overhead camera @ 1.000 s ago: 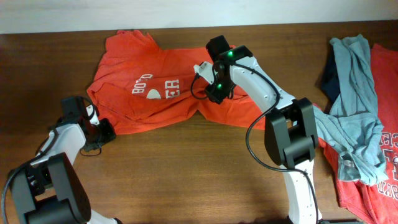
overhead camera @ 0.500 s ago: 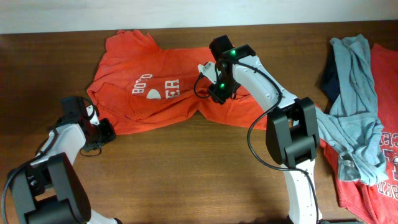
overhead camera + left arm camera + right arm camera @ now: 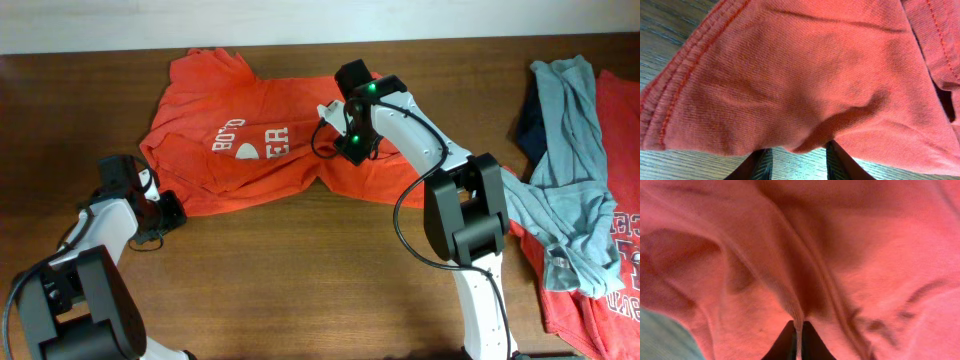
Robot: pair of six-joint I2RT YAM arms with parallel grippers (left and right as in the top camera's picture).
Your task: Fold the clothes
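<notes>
Pinching orange shirt point(image 3: 262, 140) fold, right pincer point(image 3: 796, 341) nearly closed; left pincer point(image 3: 796, 161) part open at hem.

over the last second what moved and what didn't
The right gripper, pinched shut on a ridge of the orange t-shirt, shifted slightly down and to the right over the shirt, then barely moved; the arm's base link turned a little. The left gripper stayed at the shirt's lower left hem, its fingers part open. The pile of clothes at the right did not change.

Orange-red T-shirt point(image 3: 250, 140) with white lettering beside the right gripper point(image 3: 345, 135), grey-blue shirt point(image 3: 575, 170) further out, dark-brown wood-grain table point(image 3: 300, 270)
</notes>
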